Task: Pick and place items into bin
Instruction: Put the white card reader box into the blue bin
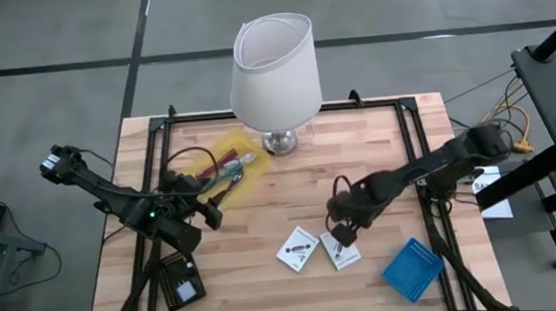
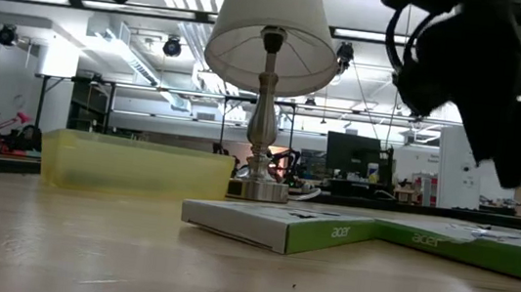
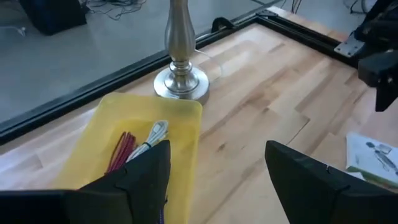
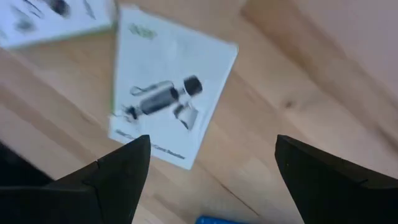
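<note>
While the left tool (image 1: 203, 213) waits with fingers apart beside the yellow bin (image 1: 221, 168), the right tool (image 1: 341, 232) hovers, fingers apart and empty, over two white boxes (image 1: 298, 249) lying on the table (image 1: 377, 148).

White box nearer the camera (image 2: 276, 224), green side edge printed "acer", second white box (image 2: 471, 244), green side edge likewise printed "acer", other print illegible

The right end effector (image 1: 342, 232) covers part of the right white box (image 1: 341, 251). In the low view the yellow bin's (image 2: 135, 166) cloudy wall hides its contents, and the lamp (image 2: 272, 44) shade is cut off above.
</note>
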Tool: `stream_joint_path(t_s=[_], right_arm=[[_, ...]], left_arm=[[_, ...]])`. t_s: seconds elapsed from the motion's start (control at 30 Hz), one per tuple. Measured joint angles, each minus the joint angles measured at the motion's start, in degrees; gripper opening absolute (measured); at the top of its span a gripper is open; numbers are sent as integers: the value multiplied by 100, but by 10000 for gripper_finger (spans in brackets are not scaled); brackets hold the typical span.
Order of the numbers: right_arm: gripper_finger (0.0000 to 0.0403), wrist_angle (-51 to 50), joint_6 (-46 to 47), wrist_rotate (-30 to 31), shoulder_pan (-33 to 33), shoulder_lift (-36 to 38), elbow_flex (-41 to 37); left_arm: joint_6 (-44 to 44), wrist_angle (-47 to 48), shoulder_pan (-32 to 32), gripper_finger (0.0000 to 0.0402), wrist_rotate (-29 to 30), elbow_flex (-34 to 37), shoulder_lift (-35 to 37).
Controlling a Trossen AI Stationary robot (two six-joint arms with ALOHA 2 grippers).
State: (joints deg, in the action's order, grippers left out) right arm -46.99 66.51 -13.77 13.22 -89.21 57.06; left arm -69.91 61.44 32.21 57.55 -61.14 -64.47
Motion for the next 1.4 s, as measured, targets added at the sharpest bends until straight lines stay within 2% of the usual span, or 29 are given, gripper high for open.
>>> stream_joint_path(t_s=[0.17,0.43,0.53,1.13,1.4], right_arm=[[325,140,399,115,377,-407,5],[325,150,1420,1295,801,-658,9],[325,155,1681,1525,852,-658,9],[325,335,2097,1377,869,-660,-244],[325,866,2178,1298,891,-660,-319]], left_arm=[[175,-2,0,246,-1,12,2],[482,28,0,246,1,33,11],[559,28,0,246,1,37,11],[639,40,0,246,1,39,44],[639,40,0,246,1,39,44]])
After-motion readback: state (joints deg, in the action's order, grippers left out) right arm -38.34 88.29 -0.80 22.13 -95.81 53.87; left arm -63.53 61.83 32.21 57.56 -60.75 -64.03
